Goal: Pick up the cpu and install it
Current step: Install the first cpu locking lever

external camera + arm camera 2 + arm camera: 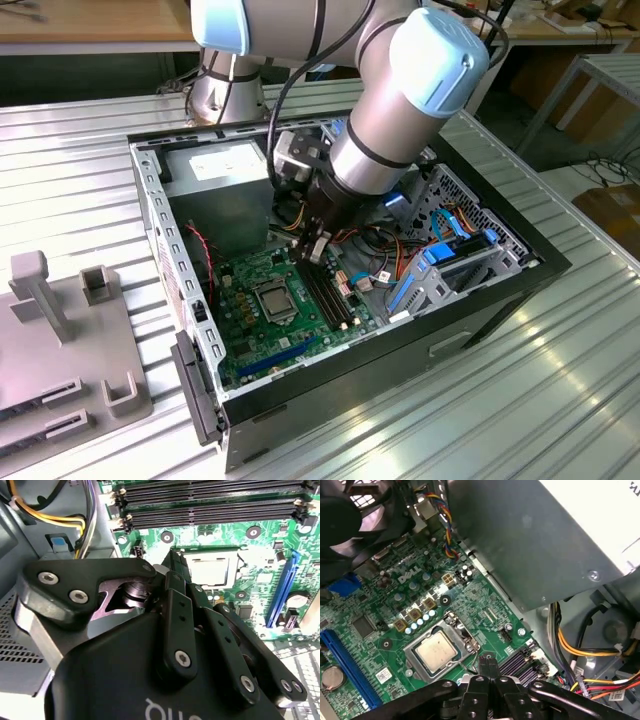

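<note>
The cpu (275,299) is a pale silvery square lying flat inside the metal-framed socket on the green board (243,335) in the open computer case. It is visible in both wrist views (436,651) (210,569). My gripper (314,252) hangs above the board, just beside the socket towards the memory slots, and does not touch the cpu. In the first wrist view its two black fingertips (483,666) are pressed together with nothing between them. The second wrist view shows the gripper (172,565) from behind, its tips pointing at the socket's edge.
Black memory slots (330,295) run beside the socket. A grey power supply (215,170) and bundled cables (580,650) crowd the far side. A blue drive cage (440,268) fills the exterior view's right of the case. A grey fixture (60,330) stands outside on the ribbed table.
</note>
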